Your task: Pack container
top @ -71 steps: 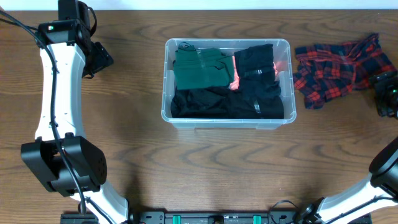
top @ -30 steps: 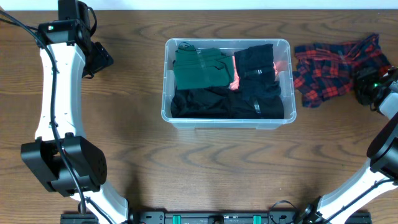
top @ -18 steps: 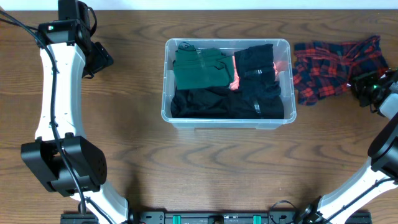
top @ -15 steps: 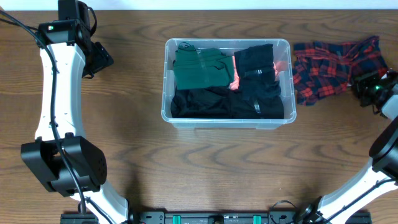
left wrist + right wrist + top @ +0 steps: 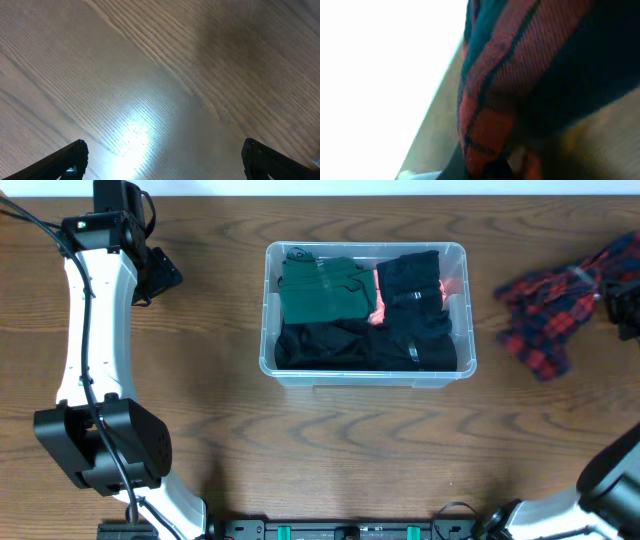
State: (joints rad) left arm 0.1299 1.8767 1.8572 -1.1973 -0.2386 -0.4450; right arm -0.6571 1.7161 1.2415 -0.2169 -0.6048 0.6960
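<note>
Right gripper (image 5: 618, 300) sits at the far right edge of the table (image 5: 330, 440), jaws clamped shut on the plaid cloth (image 5: 545, 315). From the right wrist view the red and navy plaid cloth (image 5: 520, 75) fills about half of the picture, pressed close to the lens. The fingers are mostly hidden under the fabric there. From overhead the cloth looks bunched and blurred, trailing from the gripper toward the left and down. It lies right of the container (image 5: 268, 310) and apart from it, not touching the rim.

The container is a clear plastic bin in the middle of the table, standing upright with its long side across. Inside: a green garment (image 5: 320, 290) at the back left and a black garment (image 5: 410, 280) at the back right. A pink-orange bit (image 5: 378, 308) shows between those two, and more black clothing (image 5: 360, 345) lies along the front.

Left gripper (image 5: 160, 275) is well off to the left of the container, near the back. Its jaws are spread wide with nothing between them. The left wrist view shows only bare wood grain with a bright glare patch, and the fingertips (image 5: 70, 160) at the bottom corners.
</note>
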